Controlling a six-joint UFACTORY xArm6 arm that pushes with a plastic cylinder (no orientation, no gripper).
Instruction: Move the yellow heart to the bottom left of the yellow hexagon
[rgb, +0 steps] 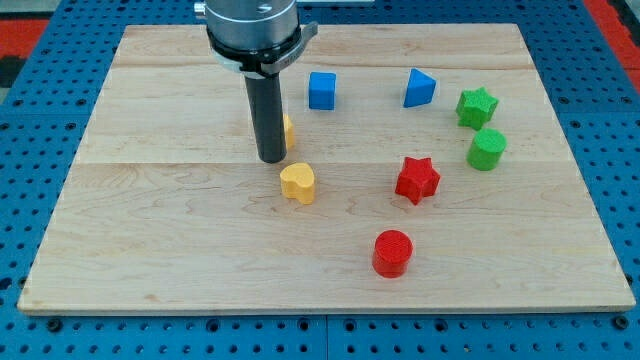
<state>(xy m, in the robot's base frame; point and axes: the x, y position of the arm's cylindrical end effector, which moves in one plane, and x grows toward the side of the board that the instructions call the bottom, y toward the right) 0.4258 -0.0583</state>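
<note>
The yellow heart (298, 183) lies near the middle of the wooden board (150, 230). The yellow hexagon (288, 131) sits just above it and is mostly hidden behind my rod; only a sliver shows at the rod's right side. My tip (271, 158) rests on the board just left of the hexagon and up-left of the heart, apart from the heart.
A blue cube (322, 90) and a blue triangle-like block (420, 88) lie toward the view's top. A green star (477, 107) and a green cylinder (487, 149) are at the right. A red star (417, 179) and a red cylinder (392, 252) lie lower right.
</note>
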